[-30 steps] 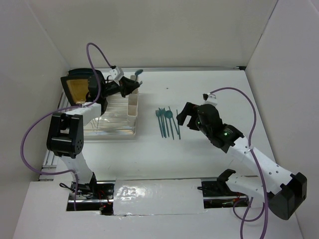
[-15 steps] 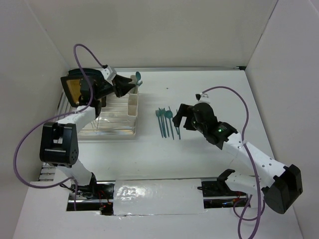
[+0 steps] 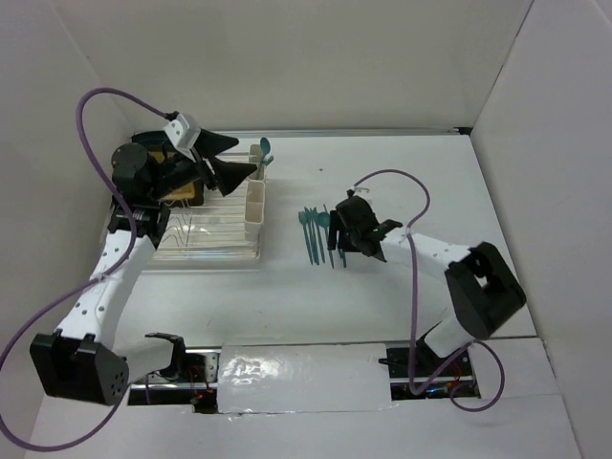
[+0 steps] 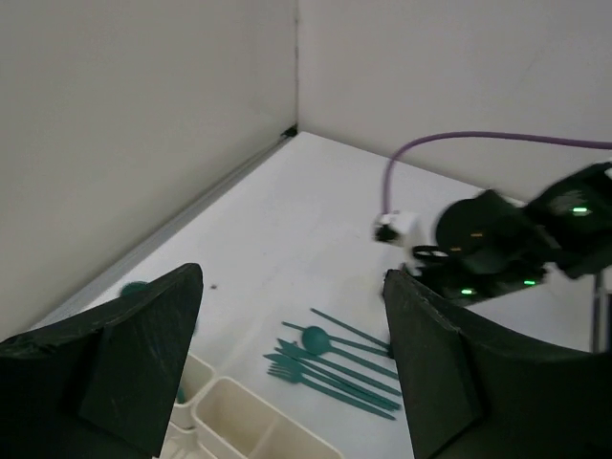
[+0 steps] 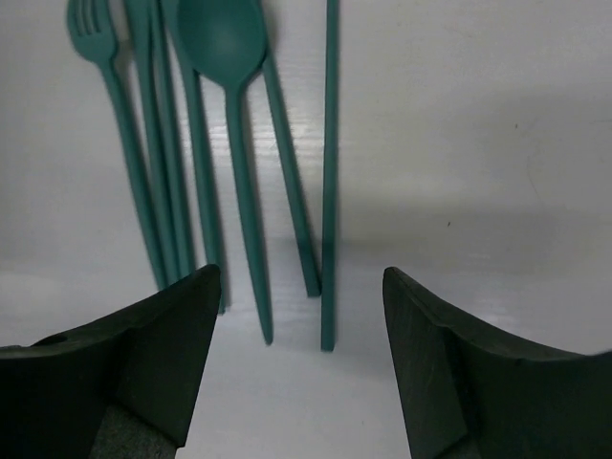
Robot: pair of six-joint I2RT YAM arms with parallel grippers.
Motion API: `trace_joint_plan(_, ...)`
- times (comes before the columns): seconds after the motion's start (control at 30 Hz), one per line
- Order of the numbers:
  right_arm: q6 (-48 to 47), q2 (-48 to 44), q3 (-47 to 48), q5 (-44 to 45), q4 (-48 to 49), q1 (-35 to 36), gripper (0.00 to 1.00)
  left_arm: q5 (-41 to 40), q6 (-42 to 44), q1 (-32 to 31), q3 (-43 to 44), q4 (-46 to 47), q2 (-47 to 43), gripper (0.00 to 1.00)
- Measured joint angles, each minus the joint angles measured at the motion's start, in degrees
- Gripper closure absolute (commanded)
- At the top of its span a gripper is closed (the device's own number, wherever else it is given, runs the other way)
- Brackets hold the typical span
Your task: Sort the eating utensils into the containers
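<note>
Several dark teal eating utensils point(image 3: 319, 235) lie side by side on the white table, among them a spoon point(image 5: 225, 43) and a fork point(image 5: 94, 38). My right gripper point(image 5: 301, 330) hovers low over their handle ends, open, with three thin handles between its fingers and nothing gripped. It sits at the pile's right edge point(image 3: 340, 245). Two cream-white containers point(image 3: 255, 196) stand at the right end of the dish rack. A teal spoon point(image 3: 265, 147) sticks up from the far one. My left gripper point(image 3: 241, 159) is open and empty beside that spoon; the utensils point(image 4: 335, 359) show between its fingers.
The clear-and-white dish rack point(image 3: 206, 234) takes up the table's left side, with a sliver of yellow plate point(image 3: 191, 197) behind my left arm. White walls close in the back and both sides. My right arm point(image 4: 516, 244) and its purple cable show in the left wrist view.
My left gripper opened, left the teal spoon in the far container, and drew back to the left. My right arm swung left and down over the utensils' handle ends.
</note>
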Motion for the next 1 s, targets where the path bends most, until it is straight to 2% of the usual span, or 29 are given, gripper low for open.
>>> trace_joint_plan(0.2,-2.5,9.9,4.8,1.1,1.3,-2.1,0.44,-0.9,0.5,-2.8,-6.4,-9.9,-11.3,0.07)
trace_joint_plan(0.43,-4.5,14.8,10.6,0.9,2.5,-4.0,0.52,-3.7,1.5,-3.2,-17.8,-12.4,-21.0,0.03)
trace_joint_plan(0.63,-5.6,19.1,13.8,0.0,3.0,-4.0,0.57,-4.5,1.8,-3.5,-22.4,-12.2,-22.2,0.03)
trace_joint_plan(1.0,-7.2,20.6,16.4,-1.2,3.1,-1.2,0.61,-4.3,1.7,-3.7,-22.4,-12.7,-20.9,0.02)
